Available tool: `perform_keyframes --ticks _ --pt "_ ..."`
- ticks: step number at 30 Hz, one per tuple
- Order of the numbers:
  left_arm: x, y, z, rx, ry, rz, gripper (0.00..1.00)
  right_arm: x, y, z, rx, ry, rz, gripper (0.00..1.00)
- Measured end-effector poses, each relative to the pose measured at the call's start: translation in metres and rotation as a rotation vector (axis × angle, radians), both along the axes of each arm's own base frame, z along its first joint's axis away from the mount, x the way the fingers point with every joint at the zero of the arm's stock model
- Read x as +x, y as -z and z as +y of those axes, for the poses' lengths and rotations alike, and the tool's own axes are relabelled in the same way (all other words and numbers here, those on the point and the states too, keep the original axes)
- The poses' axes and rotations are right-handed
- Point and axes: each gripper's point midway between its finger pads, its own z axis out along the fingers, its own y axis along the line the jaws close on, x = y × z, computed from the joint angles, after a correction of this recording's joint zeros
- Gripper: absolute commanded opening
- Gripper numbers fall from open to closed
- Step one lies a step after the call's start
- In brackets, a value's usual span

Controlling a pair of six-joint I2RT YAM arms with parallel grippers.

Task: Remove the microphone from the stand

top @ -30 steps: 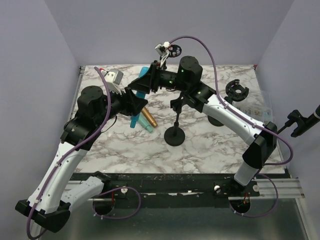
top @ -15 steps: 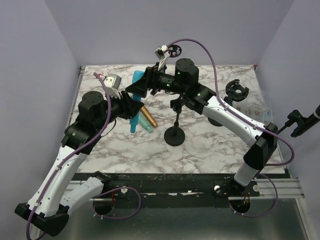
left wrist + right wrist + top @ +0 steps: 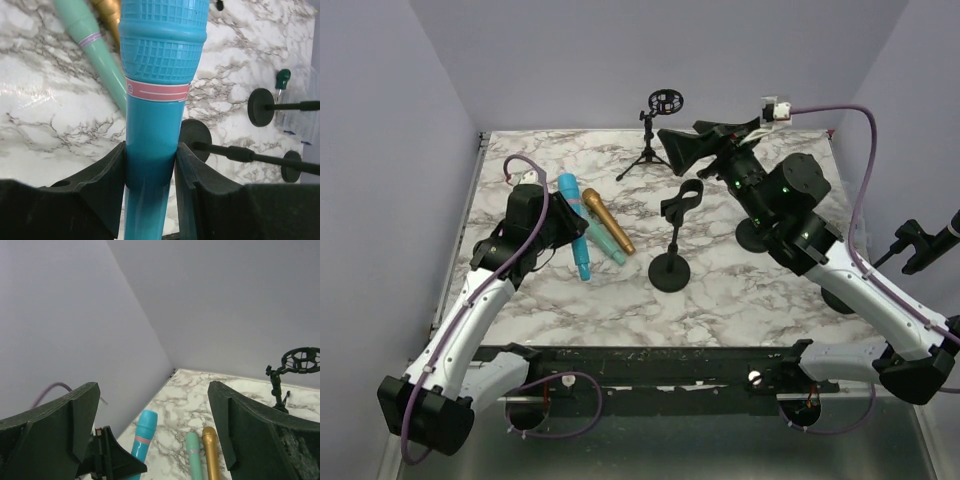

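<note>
— Where is the blue microphone [image 3: 157, 65]?
— Left of the stand [image 3: 670, 268], free of it. The left gripper [image 3: 150, 172] clamps its handle.
— And the right gripper [image 3: 692, 143]?
— Spread wide, up behind the stand.

no legible text, small white mark [image 3: 130, 89] on pink band [image 3: 160, 91] of blue microphone [image 3: 160, 45], unreadable

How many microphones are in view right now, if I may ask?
3. The blue mic is gripped by the left pincer; the mint mic and gold mic lie side by side on the table just right of it. None looks hidden.
</note>
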Motion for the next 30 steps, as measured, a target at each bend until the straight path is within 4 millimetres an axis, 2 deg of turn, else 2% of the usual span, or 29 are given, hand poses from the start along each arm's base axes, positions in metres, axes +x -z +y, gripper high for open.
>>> perform_keyframes --ticks 1,3,8,12,19,20,24,28,30 --pt "0.001 0.008 0.001 -0.018 -0.018 0.029 0.0 -0.002 -0.005 -0.008 0.013 0.02 -0.018 0.98" --pt "0.004 0.04 0.006 -0.078 -0.083 0.123 0.0 -0.005 -0.008 -0.019 0.026 0.056 -0.039 0.98" --pt "0.009 0.095 0.015 -0.17 -0.23 0.257 0.0 -0.003 0.004 -0.033 0.007 0.119 -0.039 0.98" --pt "0.017 0.125 0.024 -0.192 -0.34 0.302 0.0 -0.001 0.016 -0.04 -0.017 0.155 -0.028 0.98" --pt "0.034 0.178 0.032 -0.209 -0.474 0.397 0.0 -0.007 0.014 -0.059 -0.016 0.205 -0.041 0.98" --pt "0.036 0.183 0.032 -0.209 -0.481 0.406 0.02 -0.007 0.013 -0.061 -0.016 0.212 -0.043 0.98" --pt "0.043 0.197 0.033 -0.208 -0.508 0.438 0.19 -0.008 0.015 -0.067 -0.024 0.233 -0.045 0.98" --pt "0.048 0.201 0.034 -0.212 -0.521 0.44 0.3 -0.005 0.024 -0.068 -0.047 0.252 -0.036 0.98" --pt "0.05 0.2 0.034 -0.213 -0.523 0.434 0.4 -0.004 0.026 -0.069 -0.054 0.257 -0.032 0.98"
